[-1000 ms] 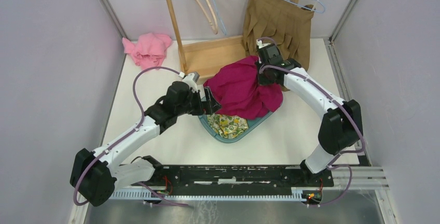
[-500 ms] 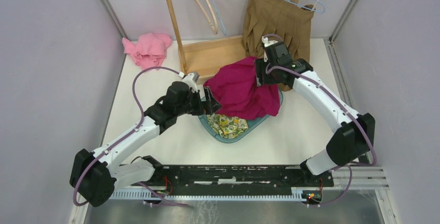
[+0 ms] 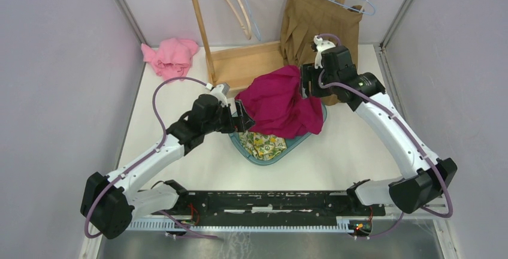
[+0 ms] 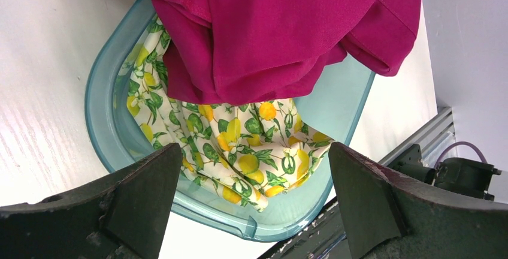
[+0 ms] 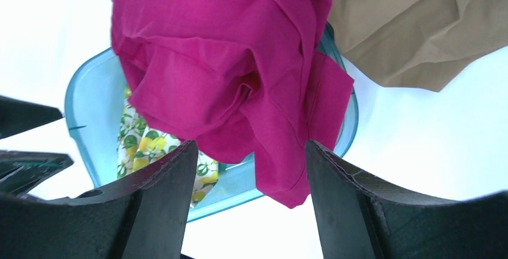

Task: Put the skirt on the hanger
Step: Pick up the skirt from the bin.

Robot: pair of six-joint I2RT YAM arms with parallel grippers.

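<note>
- Fingers [image 4: 138, 202] of the left gripper [image 4: 253, 151] are spread wide with nothing held between them; they are set just beside the left edge of the crumpled magenta fabric skirt [image 3: 278, 103].
- Jaws of the right gripper [image 5: 250, 145] are likewise parted and empty, and are poised over the far right edge of the same skirt.
- The skirt is heaped over a translucent teal plastic basin [image 3: 263, 158] at the middle of the white table [image 3: 180, 163], on top of a lemon-print cloth [image 3: 263, 144].
- From the left fingers the skirt lies to the right; from the right fingers it lies to the left and slightly nearer, directly in line with the open jaws in the right wrist view.
- No clear long axis can be made out: the fabric is bunched, and a waistband cannot be picked out.
- Both arms are judged about equally near to it.
- Empty pale hangers [image 3: 230, 4] are hung on the wooden rack [image 3: 245, 64] beyond the skirt, left of a tan pleated skirt [image 3: 323, 25] already hanging there.
- A lift towards the far side is judged to be needed.
</note>
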